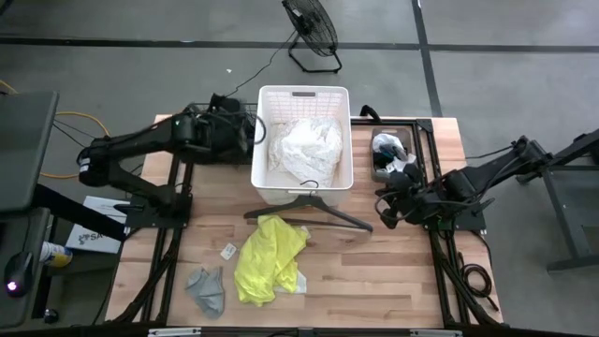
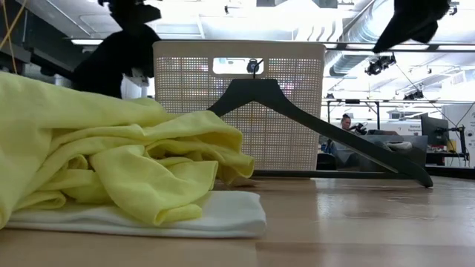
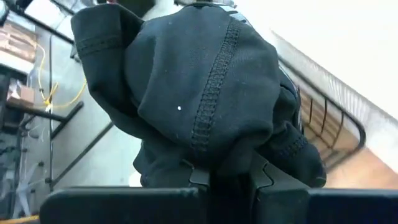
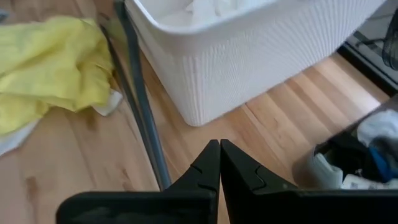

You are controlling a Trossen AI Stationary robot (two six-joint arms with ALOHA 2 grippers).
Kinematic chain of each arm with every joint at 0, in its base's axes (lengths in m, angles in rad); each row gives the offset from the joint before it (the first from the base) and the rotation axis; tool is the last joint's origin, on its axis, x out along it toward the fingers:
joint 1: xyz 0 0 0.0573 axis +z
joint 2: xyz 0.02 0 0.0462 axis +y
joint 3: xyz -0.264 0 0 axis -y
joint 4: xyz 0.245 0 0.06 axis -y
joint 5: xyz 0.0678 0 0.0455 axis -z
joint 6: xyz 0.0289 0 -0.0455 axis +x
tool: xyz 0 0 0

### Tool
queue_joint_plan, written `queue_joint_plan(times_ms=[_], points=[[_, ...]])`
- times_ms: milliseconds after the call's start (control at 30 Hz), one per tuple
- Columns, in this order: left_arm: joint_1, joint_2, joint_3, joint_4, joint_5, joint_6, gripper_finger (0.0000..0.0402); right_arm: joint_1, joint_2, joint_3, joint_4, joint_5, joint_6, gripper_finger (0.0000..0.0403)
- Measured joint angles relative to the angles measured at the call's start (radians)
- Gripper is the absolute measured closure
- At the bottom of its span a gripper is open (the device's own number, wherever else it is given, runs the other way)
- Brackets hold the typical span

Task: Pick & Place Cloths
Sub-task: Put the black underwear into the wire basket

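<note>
My left gripper (image 1: 241,126) hangs at the left wall of the white basket (image 1: 347,140), shut on a black cloth (image 3: 199,93). The large white lacy cloth (image 1: 307,148) lies inside the basket. A neon yellow cloth (image 1: 270,259) lies on the table over a white one (image 2: 223,215), and a small grey cloth (image 1: 208,290) lies left of it. My right gripper (image 4: 220,163) is shut and bare, right of the dark hanger (image 1: 314,213). More black and white cloths (image 1: 390,154) sit in a heap right of the basket. My left gripper pinches the black cloth between its two fingers at a bunched, seamed fold (image 3: 230,165), several layers thick. The cloth is lifted clear of the table and bulges out past the fingertips, next to the basket's left wall; the bunch hides the pads.
The hanger leans against the basket's near wall with its ends on the table (image 1: 393,271). A small tag (image 1: 228,250) lies left of the yellow cloth. A fan (image 1: 314,28) stands on the floor beyond the far edge. A person (image 2: 345,133) sits far behind.
</note>
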Motion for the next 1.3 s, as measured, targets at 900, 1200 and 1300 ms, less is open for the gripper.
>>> queue_joint_plan(times_ms=[900,1200,1300], points=[[0.517,0.010,-0.275,0.544,0.528,0.343,0.0380,0.021,-0.014,-0.032,0.254,0.055,-0.326,0.0400],[0.579,0.010,-0.439,0.700,0.656,0.360,0.0380,0.015,-0.121,-0.195,0.614,-0.037,-0.500,0.0401],[0.589,0.010,-0.461,0.720,0.676,0.364,0.0380,0.011,-0.196,-0.298,0.720,-0.044,-0.505,0.0401]])
